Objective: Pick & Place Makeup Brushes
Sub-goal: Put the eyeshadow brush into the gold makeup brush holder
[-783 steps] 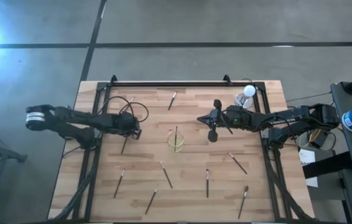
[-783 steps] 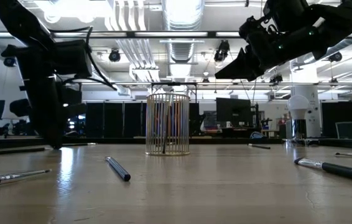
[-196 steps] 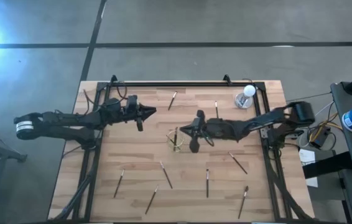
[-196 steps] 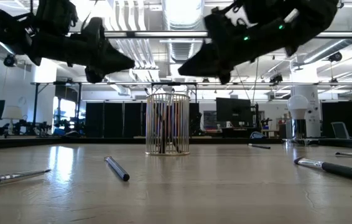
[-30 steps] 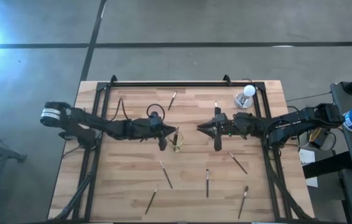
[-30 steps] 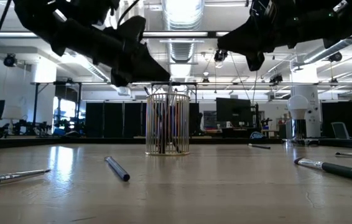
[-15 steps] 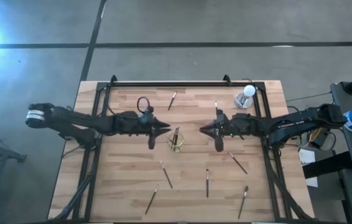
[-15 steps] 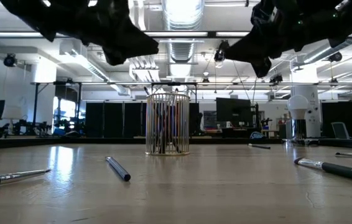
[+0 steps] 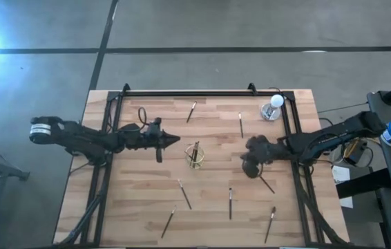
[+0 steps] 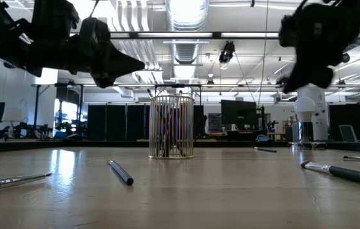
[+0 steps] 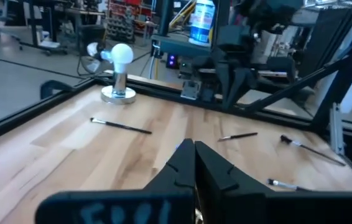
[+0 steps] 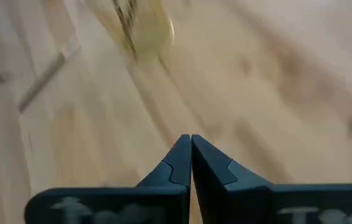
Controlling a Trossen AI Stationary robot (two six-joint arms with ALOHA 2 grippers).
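A wire cup (image 9: 195, 155) stands mid-table with several makeup brushes upright inside it; the low view shows the cup (image 10: 172, 126) too. More makeup brushes lie flat on the wood: one at the far side (image 9: 191, 111), one (image 9: 240, 125) beside it, and several near the front (image 9: 184, 194) (image 9: 230, 203) (image 9: 270, 224). My left gripper (image 9: 178, 140) is shut with nothing in it, level, just left of the cup and above the table. My right gripper (image 9: 246, 168) is also shut with nothing in it, tipped downward, right of the cup, close to a brush (image 9: 264, 181).
A white round-topped object (image 9: 273, 108) stands on its base at the far right corner. A black frame rail (image 9: 195, 93) runs along the far edge and down both sides. Loose brushes lie low on the table in the low view (image 10: 120, 172) (image 10: 342, 172).
My left gripper has drawn back from over the cup toward the table's left edge and levelled out. My right gripper has pulled away toward the right edge and a little nearer, and has tipped nose-down. The cup and the loose brushes have stayed put.
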